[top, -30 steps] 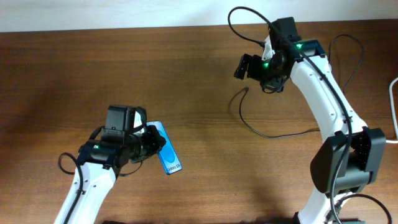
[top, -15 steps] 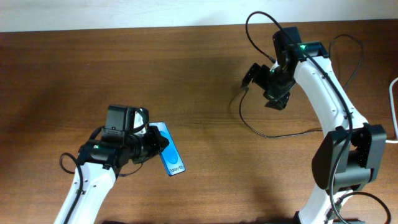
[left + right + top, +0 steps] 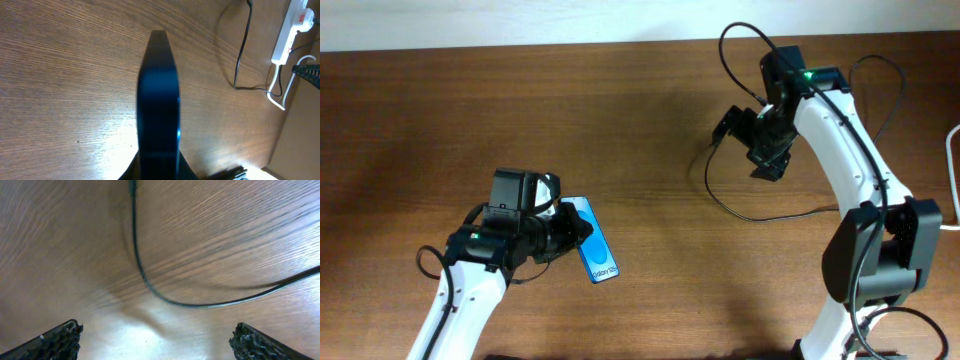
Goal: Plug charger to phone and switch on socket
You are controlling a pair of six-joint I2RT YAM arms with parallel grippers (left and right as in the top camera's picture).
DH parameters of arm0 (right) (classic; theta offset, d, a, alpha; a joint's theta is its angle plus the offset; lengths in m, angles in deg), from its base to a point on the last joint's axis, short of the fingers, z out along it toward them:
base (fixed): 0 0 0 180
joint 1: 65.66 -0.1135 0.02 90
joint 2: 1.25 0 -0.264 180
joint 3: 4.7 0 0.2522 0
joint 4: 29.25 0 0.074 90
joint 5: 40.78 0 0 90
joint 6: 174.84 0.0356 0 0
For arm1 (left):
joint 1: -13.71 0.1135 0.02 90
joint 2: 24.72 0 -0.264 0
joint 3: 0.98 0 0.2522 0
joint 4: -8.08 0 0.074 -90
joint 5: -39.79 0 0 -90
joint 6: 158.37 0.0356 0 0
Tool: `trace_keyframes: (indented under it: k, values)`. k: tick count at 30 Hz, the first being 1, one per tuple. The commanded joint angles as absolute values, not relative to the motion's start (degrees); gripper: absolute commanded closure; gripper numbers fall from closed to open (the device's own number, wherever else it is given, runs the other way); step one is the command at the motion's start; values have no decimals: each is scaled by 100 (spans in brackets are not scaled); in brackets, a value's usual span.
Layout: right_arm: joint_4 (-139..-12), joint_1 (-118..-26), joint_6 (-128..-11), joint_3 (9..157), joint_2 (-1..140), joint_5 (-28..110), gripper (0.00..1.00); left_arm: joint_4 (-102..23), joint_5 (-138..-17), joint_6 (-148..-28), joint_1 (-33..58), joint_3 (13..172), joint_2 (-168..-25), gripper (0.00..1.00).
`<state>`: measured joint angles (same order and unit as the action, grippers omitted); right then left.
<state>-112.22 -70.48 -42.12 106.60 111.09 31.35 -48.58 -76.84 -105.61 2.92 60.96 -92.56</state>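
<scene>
Gaping right jaws hover over charger; left jaws grip phone.

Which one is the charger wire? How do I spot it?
Look at the wooden table, on the side where the right arm's open end effector hangs. Right under it lies the charger cable: thin, black and curvy with a tiny plug tip, unlike the thick white cord farther off.

We can read the word "Galaxy": the phone carries small white lettering on its blue screen, tiny but legible.
</scene>
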Motion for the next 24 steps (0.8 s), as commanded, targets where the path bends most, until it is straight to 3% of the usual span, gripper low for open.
trace_keyframes:
  k: [1, 12, 24]
  values:
    - [-11229, -6680, -4124, 10605, 11461, 3253, 2, -4827, -7850, -10473, 312, 6125, -9216, 100]
    - [-11670, -6001, -4603, 10509, 11625, 2925, 4, -4915, -7850, -10475, 312, 6125, -9216, 100]
    - [-9806, -6001, -4378, 9725, 11625, 1968, 10, -5078, -7848, -10475, 312, 6125, -9216, 100]
